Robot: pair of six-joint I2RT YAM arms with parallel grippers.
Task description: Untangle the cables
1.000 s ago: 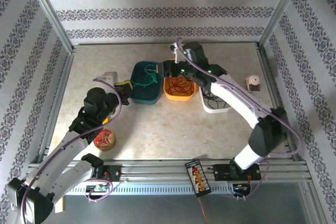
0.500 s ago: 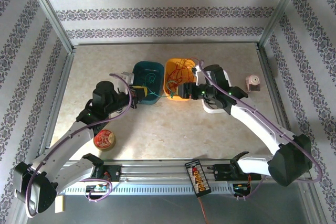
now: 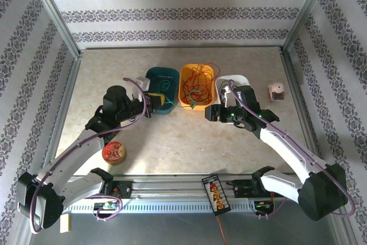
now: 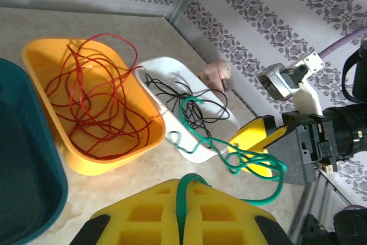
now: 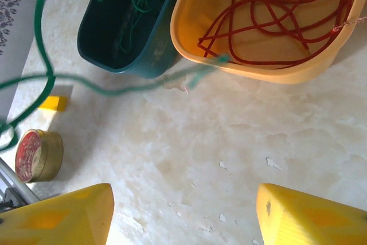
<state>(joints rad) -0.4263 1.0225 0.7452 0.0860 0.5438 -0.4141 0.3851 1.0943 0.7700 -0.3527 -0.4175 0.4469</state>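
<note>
Left wrist view, bottom centre: left gripper (image 4: 182,213) was clamped tight on one thin green cable (image 4: 252,162), pinched between its yellow fingers. The free length curled up and to the right, in front of the white plastic tub (image 4: 157,64), which held the thin black cables (image 4: 189,104).

Right wrist view: right gripper (image 5: 183,210) stood spread wide, with nothing between the fingers and bare tabletop beneath. The held cable crossed the upper left of that frame. Its far end was blurred against the lip of the orange plastic tub (image 5: 200,4), and contact could not be told.

Red cables (image 4: 92,101) lay in the orange tub. A small heap of green cables (image 5: 143,4) lay in the dark teal tub (image 5: 150,55).

Judgement: the step in hand was untangling this last green strand between the two grippers. To do it well:
- Keep the left pinch firm.
- Keep the trailing loop off the orange rim and clear of the red strands.
- Let the empty right claw take hold of the tangled free part.
- Release only once the tangle is out.
</note>
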